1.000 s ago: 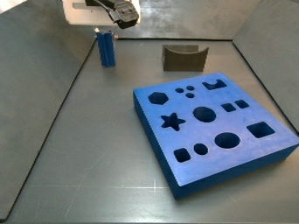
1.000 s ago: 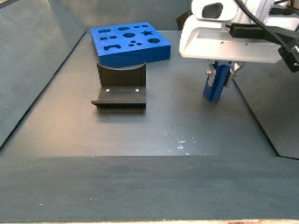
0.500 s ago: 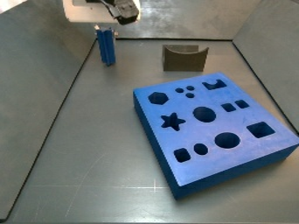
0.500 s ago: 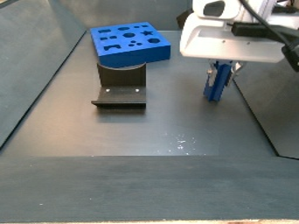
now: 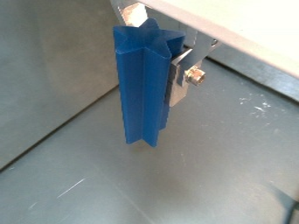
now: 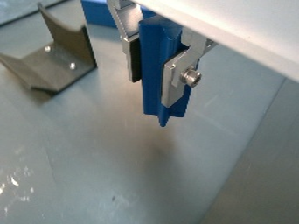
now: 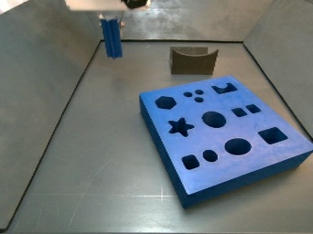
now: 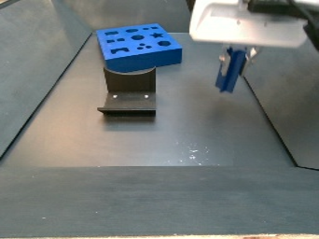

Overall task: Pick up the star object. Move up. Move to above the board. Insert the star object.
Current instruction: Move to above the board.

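Dark grey flooring [image 7: 86, 155] runs under everything, walled by grey panels at the back. Taking the board [image 7: 226, 137] as the landmark: in a side view it lies nearest the camera, a thick blue block whose top carries a star hole, circles, squares and a hexagon. Just behind the board, apart from it, stands the fixture [image 7: 191, 60], a dark bracket on the floor. Off to the side, well apart from the board and about level with the fixture, the gripper [image 7: 112, 20] hangs at the frame's upper edge with the star object [image 7: 113, 37] clamped upright between its fingers. The peg's lower end hangs above the floor; in a side view [image 8: 228, 71] it hangs clear beside the board [image 8: 140, 45] and fixture [image 8: 129, 92]. Both wrist views show the silver fingers [image 6: 177, 77] pressed against the ridged blue peg [image 5: 145, 83], its tip above bare floor.
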Available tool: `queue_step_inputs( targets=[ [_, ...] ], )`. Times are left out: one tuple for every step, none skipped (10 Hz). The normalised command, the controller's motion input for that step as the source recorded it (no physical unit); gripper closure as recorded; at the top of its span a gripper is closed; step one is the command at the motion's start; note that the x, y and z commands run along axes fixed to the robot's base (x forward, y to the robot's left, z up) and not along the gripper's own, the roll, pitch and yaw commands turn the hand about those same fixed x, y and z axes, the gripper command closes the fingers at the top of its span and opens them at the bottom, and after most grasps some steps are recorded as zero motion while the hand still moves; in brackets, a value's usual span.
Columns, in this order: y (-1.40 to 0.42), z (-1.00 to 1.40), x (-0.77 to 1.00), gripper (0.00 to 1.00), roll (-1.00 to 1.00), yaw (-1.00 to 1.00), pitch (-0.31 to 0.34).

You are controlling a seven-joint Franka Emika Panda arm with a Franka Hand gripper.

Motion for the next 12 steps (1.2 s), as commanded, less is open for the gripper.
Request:
queue_step_inputs(
  targets=[
    [-0.23, 1.00, 0.16, 1.00, 0.05, 0.05, 0.111],
    [-0.22, 1.00, 0.16, 1.00, 0.06, 0.04, 0.099],
    [-0.21, 1.00, 0.15, 1.00, 0.07, 0.03, 0.094],
    [-0.20, 1.00, 0.14, 1.00, 0.07, 0.03, 0.088],
    [-0.18, 1.00, 0.13, 1.00, 0.07, 0.03, 0.089],
    [-0.17, 1.00, 0.12, 1.00, 0.07, 0.03, 0.091],
    [-0.16, 1.00, 0.11, 1.00, 0.07, 0.03, 0.089],
    [-0.15, 1.00, 0.11, 1.00, 0.07, 0.03, 0.086],
    [-0.13, 1.00, 0.09, 1.00, 0.06, 0.03, 0.083],
    [-0.13, 1.00, 0.09, 1.00, 0.06, 0.03, 0.081],
    [-0.11, 1.00, 0.08, 1.00, 0.05, 0.03, 0.081],
    [-0.10, 1.00, 0.07, 1.00, 0.04, 0.03, 0.081]
  ],
)
